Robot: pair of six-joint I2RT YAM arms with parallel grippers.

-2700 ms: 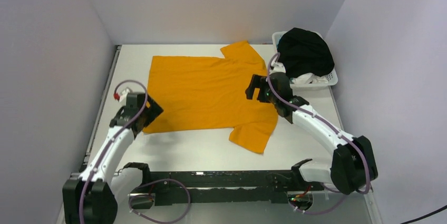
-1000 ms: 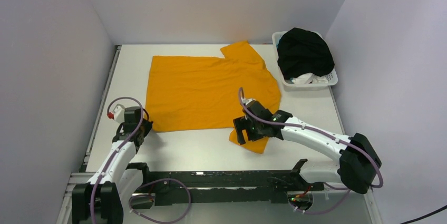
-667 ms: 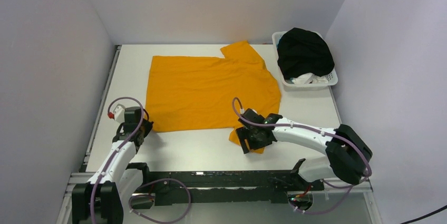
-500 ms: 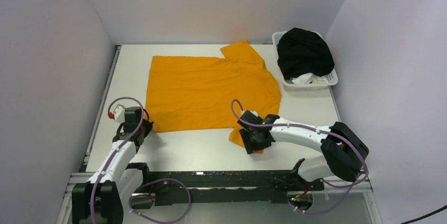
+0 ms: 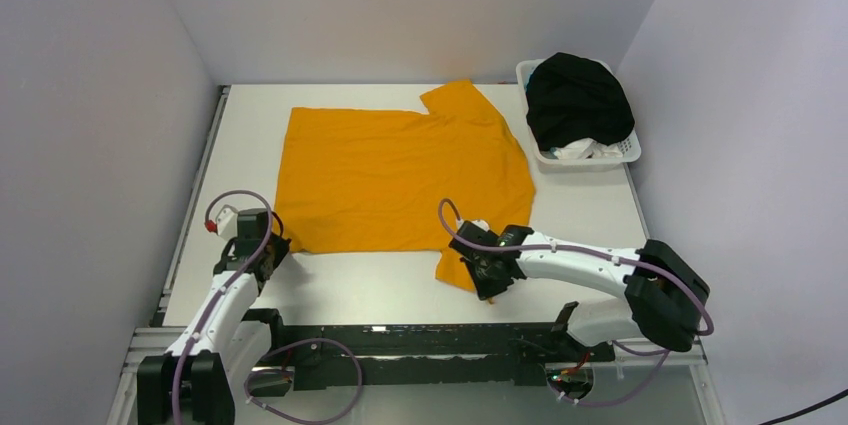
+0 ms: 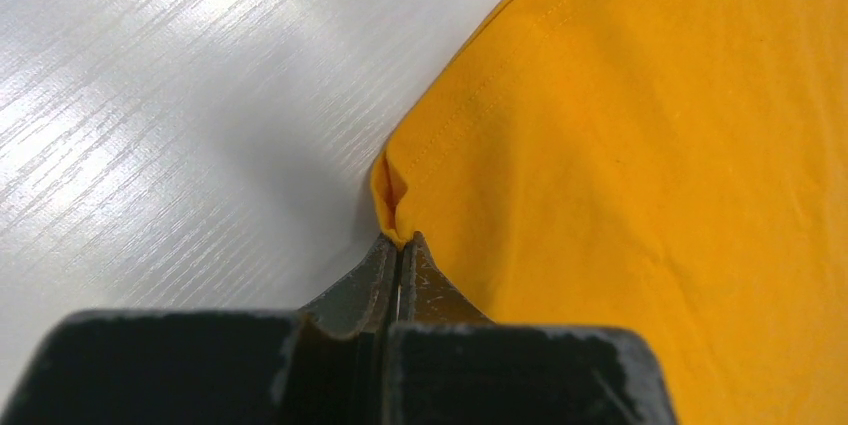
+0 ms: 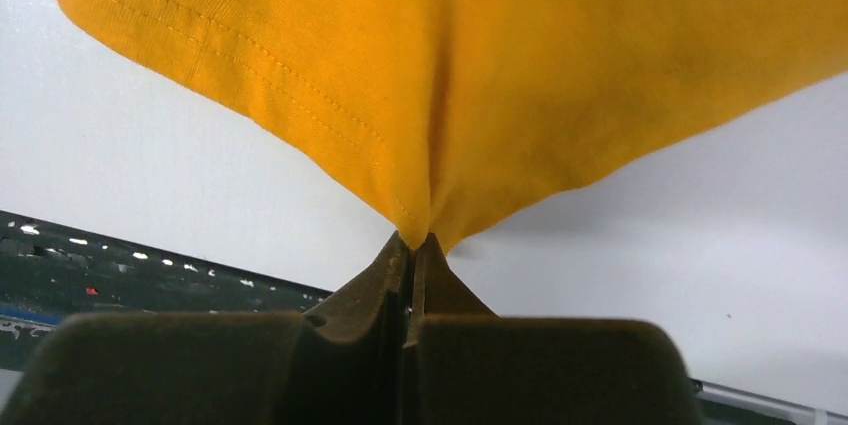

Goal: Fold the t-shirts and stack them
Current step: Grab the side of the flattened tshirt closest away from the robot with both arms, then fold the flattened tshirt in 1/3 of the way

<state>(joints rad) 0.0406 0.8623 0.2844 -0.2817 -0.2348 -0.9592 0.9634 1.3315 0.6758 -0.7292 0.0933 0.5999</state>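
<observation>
A plain mustard-orange cloth t-shirt is laid flat on the white counter. Its hem corner is pinched by the left tool, a sleeve by the right tool.

Top camera overlooked everything from above and behind; both wrist cameras sat close, sharing edges of the mustard-orange cloth t-shirt.

Two t-shirts, perhaps; one basket.

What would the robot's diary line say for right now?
left tool: shut on orange t-shirt hem corner | right tool: shut on its near sleeve
</observation>
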